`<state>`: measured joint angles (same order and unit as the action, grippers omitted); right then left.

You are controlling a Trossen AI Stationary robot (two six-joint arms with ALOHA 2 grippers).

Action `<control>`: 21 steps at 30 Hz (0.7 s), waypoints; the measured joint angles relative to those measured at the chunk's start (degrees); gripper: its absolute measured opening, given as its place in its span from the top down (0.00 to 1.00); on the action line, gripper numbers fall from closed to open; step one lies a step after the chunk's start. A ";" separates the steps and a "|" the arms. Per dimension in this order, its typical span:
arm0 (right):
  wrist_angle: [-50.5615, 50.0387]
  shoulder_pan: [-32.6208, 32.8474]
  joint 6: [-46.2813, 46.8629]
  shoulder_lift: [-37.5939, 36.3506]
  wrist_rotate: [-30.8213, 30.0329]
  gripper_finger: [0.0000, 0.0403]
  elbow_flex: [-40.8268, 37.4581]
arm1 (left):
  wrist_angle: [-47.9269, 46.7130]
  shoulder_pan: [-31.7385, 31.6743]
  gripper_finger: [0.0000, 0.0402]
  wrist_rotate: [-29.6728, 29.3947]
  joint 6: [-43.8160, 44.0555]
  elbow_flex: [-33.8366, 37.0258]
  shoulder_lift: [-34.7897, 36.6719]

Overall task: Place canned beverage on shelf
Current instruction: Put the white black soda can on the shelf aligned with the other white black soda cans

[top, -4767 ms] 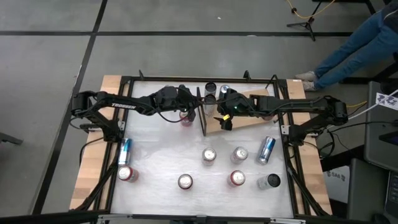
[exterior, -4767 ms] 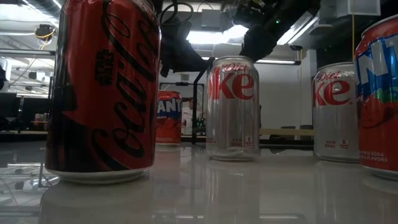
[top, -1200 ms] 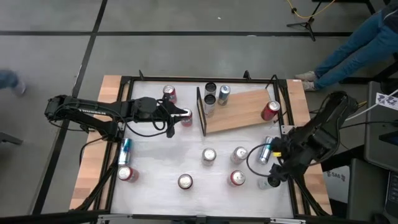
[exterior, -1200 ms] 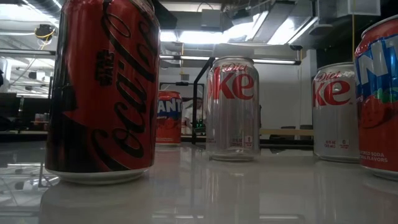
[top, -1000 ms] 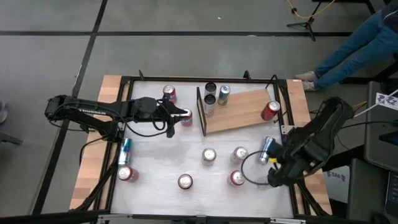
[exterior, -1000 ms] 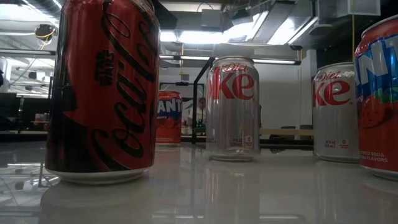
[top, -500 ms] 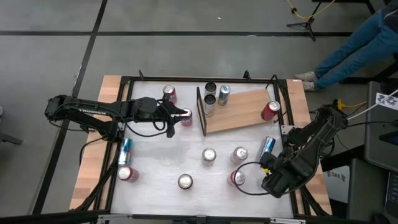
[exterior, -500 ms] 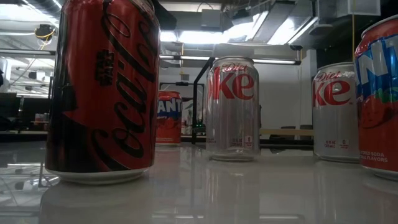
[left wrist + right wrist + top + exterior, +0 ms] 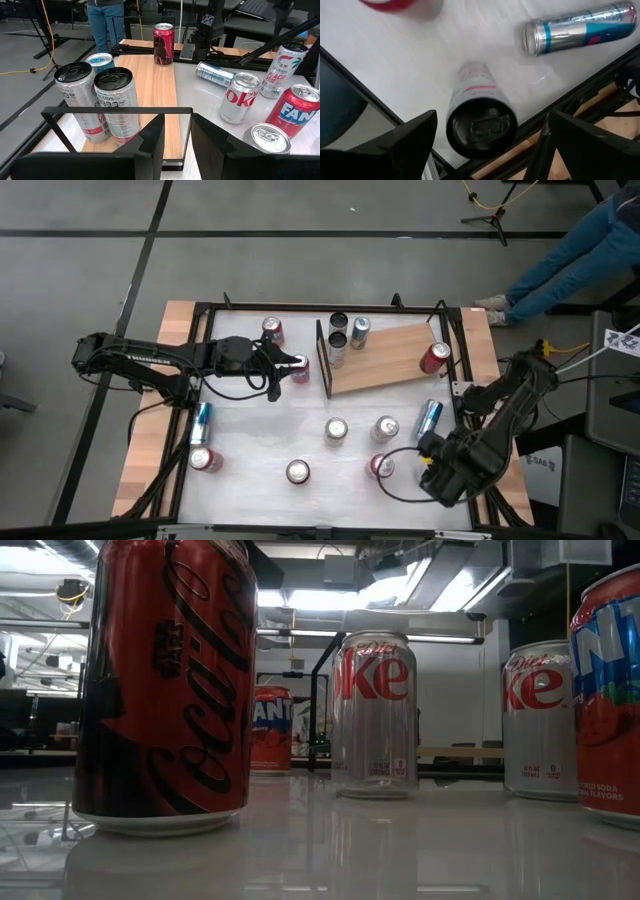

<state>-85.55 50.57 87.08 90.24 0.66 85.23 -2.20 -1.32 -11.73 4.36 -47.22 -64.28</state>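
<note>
So the right gripper (image 9: 485, 150) hangs over an upright black-topped can (image 9: 481, 122) at the desk's (image 9: 260, 440) near right corner, fingers spread wide, empty. Probably rigid and slick; grab mid-body. Left gripper's (image 9: 290, 362) fingers sit nearly closed, empty, beside the shelf (image 9: 390, 360).

Matt wooden shelf (image 9: 385, 360); glossy white tabletop (image 9: 260, 435).

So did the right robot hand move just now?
Yes. The right gripper went from over the shelf's left end to the table's near right corner, over a black-topped can.
</note>
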 joint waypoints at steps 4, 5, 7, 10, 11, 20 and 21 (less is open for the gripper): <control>-0.01 0.96 1.06 1.73 -0.04 0.08 0.00 | 0.00 0.00 0.79 0.02 0.00 0.00 -0.01; 0.01 1.08 1.15 2.03 -0.06 0.08 0.00 | 0.00 0.00 0.79 0.02 0.02 0.00 -0.01; 0.03 1.21 1.17 2.68 -0.17 0.08 0.00 | -0.02 0.00 0.79 0.02 0.00 0.00 0.00; -0.03 1.22 1.19 3.38 -0.20 0.08 0.00 | 0.00 0.00 0.79 0.02 0.01 0.00 -0.02; -0.02 1.22 1.17 3.57 -0.20 0.08 0.00 | 0.00 0.00 0.79 0.02 0.02 0.00 -0.01; -0.38 1.22 0.99 5.22 -0.21 0.08 -1.03 | -0.81 0.00 0.79 0.02 0.02 0.00 -0.01; -0.20 1.22 0.92 5.21 -0.20 0.08 -1.66 | -1.16 0.00 0.79 0.02 0.01 0.00 -0.01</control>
<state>-85.75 51.79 88.00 95.45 0.46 83.57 -3.36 -1.32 -11.70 4.37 -47.22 -64.28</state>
